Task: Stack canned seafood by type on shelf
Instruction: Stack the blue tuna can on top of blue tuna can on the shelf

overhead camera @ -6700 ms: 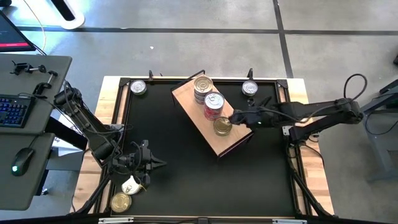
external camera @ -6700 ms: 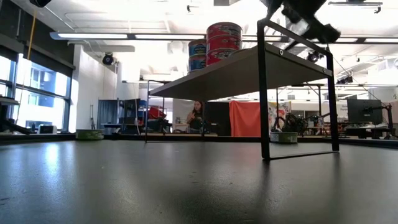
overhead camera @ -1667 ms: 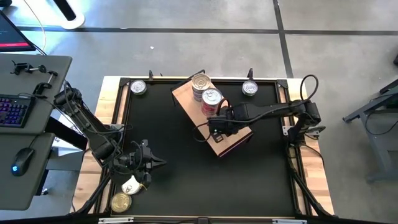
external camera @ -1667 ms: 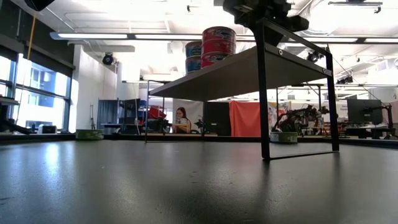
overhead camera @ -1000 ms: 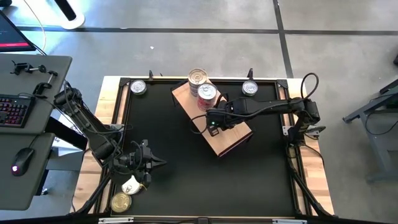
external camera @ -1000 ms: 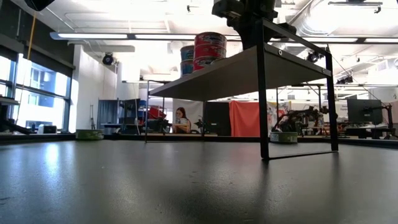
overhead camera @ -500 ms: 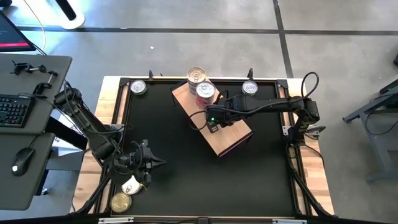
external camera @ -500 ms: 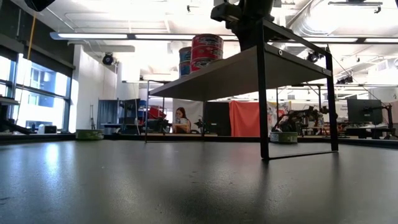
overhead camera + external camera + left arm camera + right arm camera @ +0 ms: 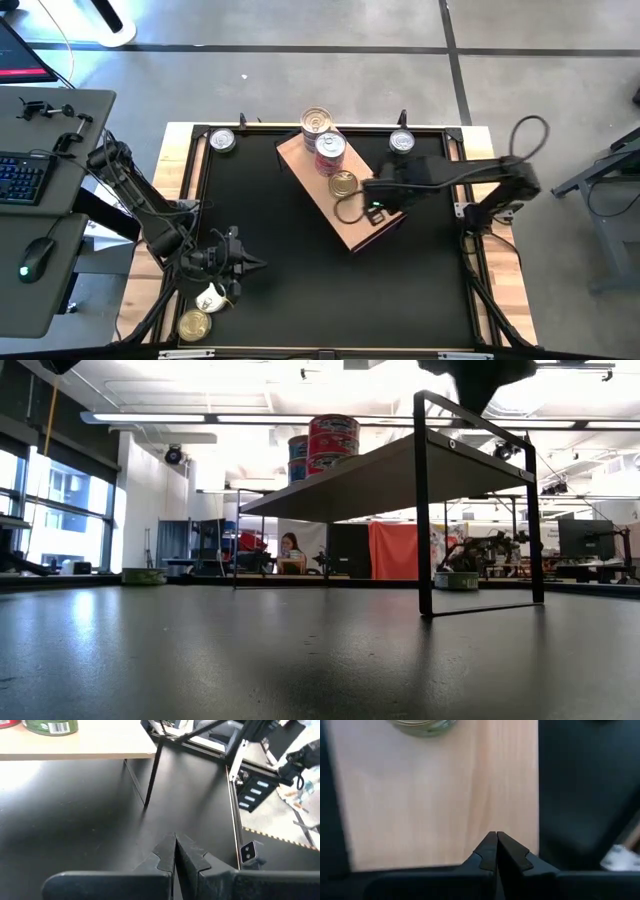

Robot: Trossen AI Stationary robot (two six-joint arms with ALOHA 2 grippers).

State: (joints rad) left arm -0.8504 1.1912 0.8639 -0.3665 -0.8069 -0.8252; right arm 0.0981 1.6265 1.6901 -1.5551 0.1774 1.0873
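Note:
The shelf [image 9: 352,226] is a light-brown board on black legs in the middle of the table. On it stand a silver-topped stack of canned seafood [image 9: 317,122], a red-labelled stack [image 9: 330,148] and a single gold-lidded can [image 9: 343,183], which also shows in the right wrist view [image 9: 422,726]. My right gripper [image 9: 373,206] hangs shut above the board, pointing down, a little to the right of the gold can and touching nothing. My left gripper [image 9: 252,263] waits shut above the table's near left part, its shut fingertips [image 9: 175,842] facing the shelf [image 9: 75,742].
Single cans lie at the table's far left [image 9: 222,140] and far right [image 9: 402,142]. A gold-lidded can [image 9: 195,324] and a white object [image 9: 210,297] lie by the near left corner. In the low view the shelf's black legs [image 9: 424,510] stand on the table.
My right gripper has drawn back from the gold can toward the table's right edge and risen, still shut. The gold can, hidden under the gripper before, now shows on the board beside the red stack. The two stacks have stayed in place.

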